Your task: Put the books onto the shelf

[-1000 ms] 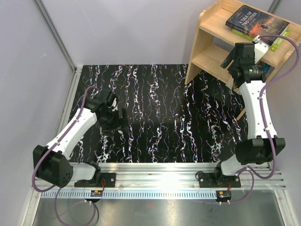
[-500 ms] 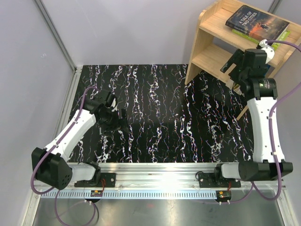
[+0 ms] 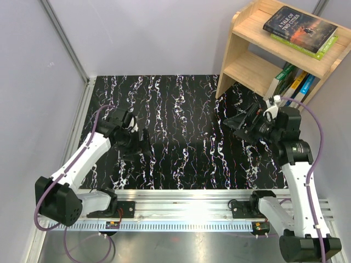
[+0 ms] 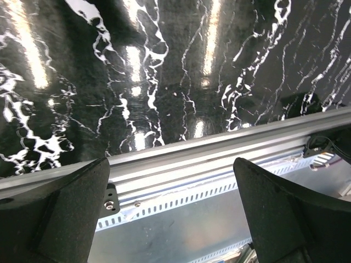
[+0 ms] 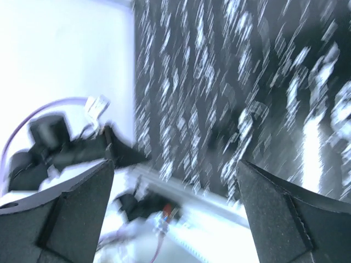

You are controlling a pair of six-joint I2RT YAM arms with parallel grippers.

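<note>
Swung back from the shelf (image 3: 248, 64), the right gripper (image 3: 239, 121) now hangs over the black marbled mat (image 3: 181, 104), jaws wide and empty. Its wrist view is blurred, seemingly by motion. Two books (image 3: 299, 26) lie flat on the top tier; the other books (image 3: 290, 82) stand upright below. The left gripper (image 3: 141, 143), hardly shifted, hovers spread wide, holding nothing.

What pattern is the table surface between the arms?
The table surface is black with white marble-like veining, clearest in the top external view.
</note>
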